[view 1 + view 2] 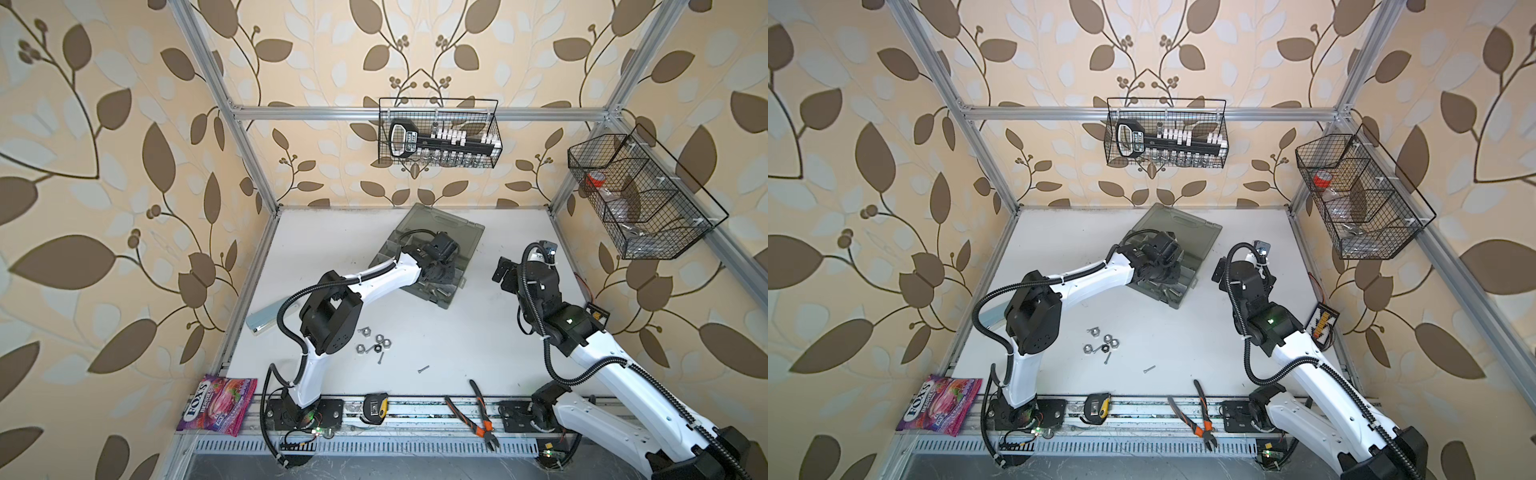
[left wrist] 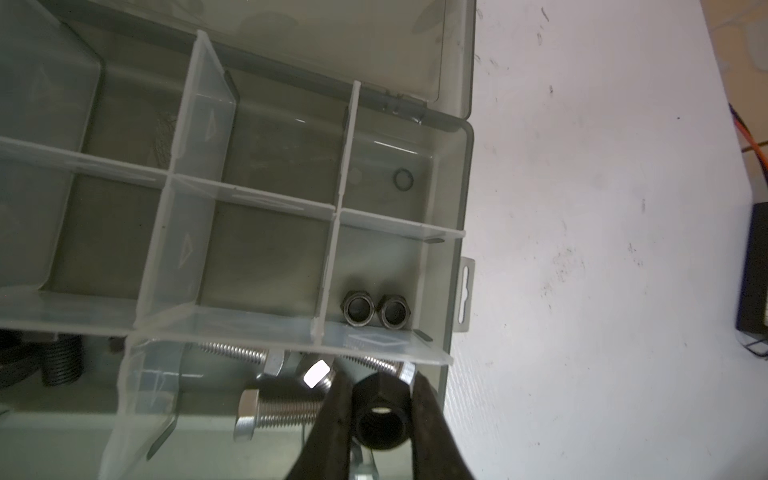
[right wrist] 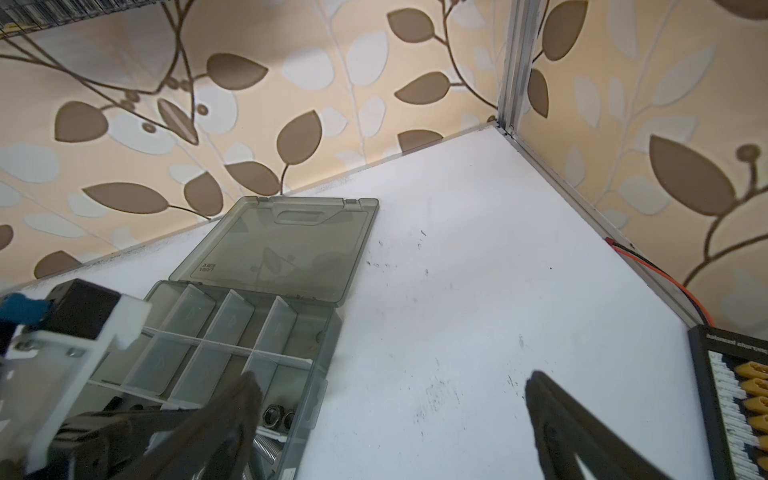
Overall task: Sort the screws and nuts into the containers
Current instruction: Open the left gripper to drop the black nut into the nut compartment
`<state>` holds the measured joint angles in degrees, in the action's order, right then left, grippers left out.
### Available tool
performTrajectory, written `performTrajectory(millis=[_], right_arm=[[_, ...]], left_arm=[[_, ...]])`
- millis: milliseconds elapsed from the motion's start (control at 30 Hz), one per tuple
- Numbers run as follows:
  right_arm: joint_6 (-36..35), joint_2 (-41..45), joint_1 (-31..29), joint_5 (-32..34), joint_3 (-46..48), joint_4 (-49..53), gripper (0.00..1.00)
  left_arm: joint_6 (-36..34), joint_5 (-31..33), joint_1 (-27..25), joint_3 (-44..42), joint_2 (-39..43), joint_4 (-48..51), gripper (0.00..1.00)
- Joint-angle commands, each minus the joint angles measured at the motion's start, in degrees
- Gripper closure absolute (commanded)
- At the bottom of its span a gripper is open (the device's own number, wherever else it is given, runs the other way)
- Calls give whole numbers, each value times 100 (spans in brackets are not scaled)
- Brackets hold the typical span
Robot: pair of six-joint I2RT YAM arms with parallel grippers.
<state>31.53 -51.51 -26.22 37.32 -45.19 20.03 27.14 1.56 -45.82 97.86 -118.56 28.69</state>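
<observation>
On the white table (image 1: 457, 332), the left gripper (image 2: 377, 374) is clamped on one black nut (image 2: 380, 419) above the organiser box (image 2: 457, 199), over its compartment of at least three silver bolts (image 2: 274, 409), next to two dark nuts (image 2: 356, 309). The right gripper (image 3: 392, 380) hangs spread wide beside the box. Five loose nuts (image 1: 379, 338) and two thin screws (image 1: 423, 368) lie by the left arm (image 1: 374, 282), which covers part of the box.

The wallpaper (image 1: 124, 166) is peach, patterned with brown and pale-grey leaves on thin brown stems. The counter (image 1: 457, 332) is white, flecked with dark scuffs. The box (image 2: 457, 187) is smoky translucent grey with milky dividers (image 2: 208, 124). One nut (image 2: 374, 390) is black; two nuts (image 2: 357, 311) look dark grey, perhaps black. The bolts (image 2: 278, 409) are silver. The pliers (image 1: 484, 430) have orange-and-black handles.
</observation>
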Motion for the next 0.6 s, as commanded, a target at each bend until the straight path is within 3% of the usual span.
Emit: performTrajectory(millis=[0,333,567], right_arm=[[32,105,12,65,100,19,0],[10,130,19,-1,155,10,0],[35,88,12,-13,151,-4,0]], left_arm=[[-235,-152,-50,456,-252,-66,83],[-224,-218,-52,988,-855,47,82],[-175,-367,-47,1146,-968,117,58]])
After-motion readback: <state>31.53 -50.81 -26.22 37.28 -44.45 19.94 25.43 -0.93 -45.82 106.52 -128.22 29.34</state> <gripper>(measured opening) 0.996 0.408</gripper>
